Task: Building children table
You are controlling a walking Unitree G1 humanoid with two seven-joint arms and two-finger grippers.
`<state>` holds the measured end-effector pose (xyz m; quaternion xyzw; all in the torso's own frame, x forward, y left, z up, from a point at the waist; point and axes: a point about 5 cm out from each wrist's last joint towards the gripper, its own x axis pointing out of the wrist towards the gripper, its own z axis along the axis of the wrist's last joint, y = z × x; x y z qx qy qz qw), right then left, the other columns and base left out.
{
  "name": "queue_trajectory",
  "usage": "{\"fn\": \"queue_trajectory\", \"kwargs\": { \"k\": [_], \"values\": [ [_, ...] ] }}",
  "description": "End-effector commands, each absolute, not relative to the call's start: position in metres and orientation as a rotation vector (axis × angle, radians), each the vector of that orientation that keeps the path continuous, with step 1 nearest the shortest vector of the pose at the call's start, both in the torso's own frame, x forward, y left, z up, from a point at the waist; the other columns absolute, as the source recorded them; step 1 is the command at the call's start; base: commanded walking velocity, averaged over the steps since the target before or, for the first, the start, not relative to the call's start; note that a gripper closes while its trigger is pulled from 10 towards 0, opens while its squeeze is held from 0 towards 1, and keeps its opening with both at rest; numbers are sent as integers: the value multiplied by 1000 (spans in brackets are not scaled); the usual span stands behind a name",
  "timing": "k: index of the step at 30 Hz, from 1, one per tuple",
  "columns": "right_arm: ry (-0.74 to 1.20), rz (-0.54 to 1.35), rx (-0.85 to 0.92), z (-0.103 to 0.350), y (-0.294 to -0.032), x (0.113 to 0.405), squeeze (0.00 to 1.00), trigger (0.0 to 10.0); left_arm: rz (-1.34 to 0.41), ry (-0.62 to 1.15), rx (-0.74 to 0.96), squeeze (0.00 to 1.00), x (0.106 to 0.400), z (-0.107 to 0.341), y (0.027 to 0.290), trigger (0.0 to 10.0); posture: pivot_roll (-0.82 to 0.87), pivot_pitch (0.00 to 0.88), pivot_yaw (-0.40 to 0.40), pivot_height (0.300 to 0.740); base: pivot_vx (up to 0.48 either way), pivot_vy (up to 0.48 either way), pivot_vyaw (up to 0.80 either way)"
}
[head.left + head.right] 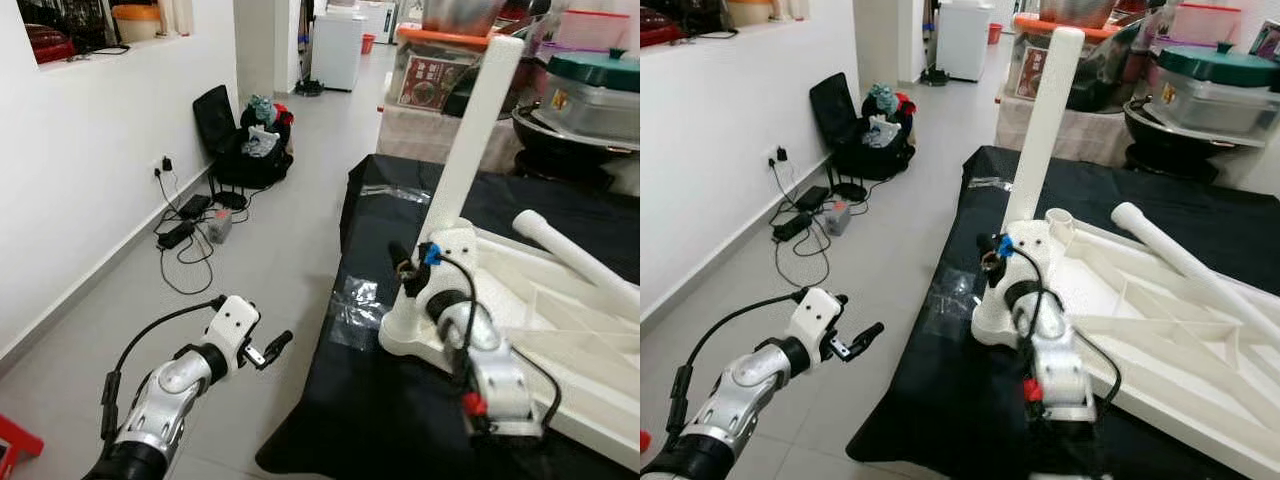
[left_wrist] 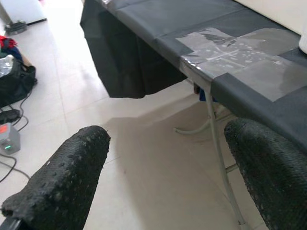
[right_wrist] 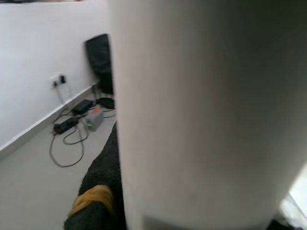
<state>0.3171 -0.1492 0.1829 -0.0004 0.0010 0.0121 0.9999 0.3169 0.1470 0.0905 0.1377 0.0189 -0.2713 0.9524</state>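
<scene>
White plastic tabletop [image 1: 1160,330] lying upside down on black-draped work table [image 1: 940,400], likely to expose leg sockets. Upright white leg [image 1: 1040,130] seated at tabletop's near corner, right gripper [image 1: 990,262] pressed against its base, probably steadying or twisting; finger state cannot be told. Off that corner, over floor, left gripper [image 1: 272,349] idle, fingers apart.

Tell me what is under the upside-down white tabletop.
The white tabletop lies on a black cloth covering a folding table; the left wrist view shows its metal legs and floor below. The cloth beneath the tabletop itself is hidden.
</scene>
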Motion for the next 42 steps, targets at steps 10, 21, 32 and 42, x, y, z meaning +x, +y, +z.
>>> {"fn": "queue_trajectory", "kwargs": {
  "k": [10,21,32,42],
  "values": [
    [93,-85,55,177,-153,311,137,10000,-561,53,290,0,315,86,145,10000,69,0,-85,740,0,0,0],
    [12,138,-189,172,-149,309,0,10000,-563,56,289,0,315,86,145,10000,69,0,-86,740,0,0,0],
    [-53,732,-105,170,-128,315,0,10000,-565,48,291,0,317,88,144,10000,90,0,-93,740,0,0,0],
    [17,937,-61,152,-115,326,0,10000,-559,43,296,0,316,89,147,10000,117,0,-107,740,0,0,0]
  ]
}}
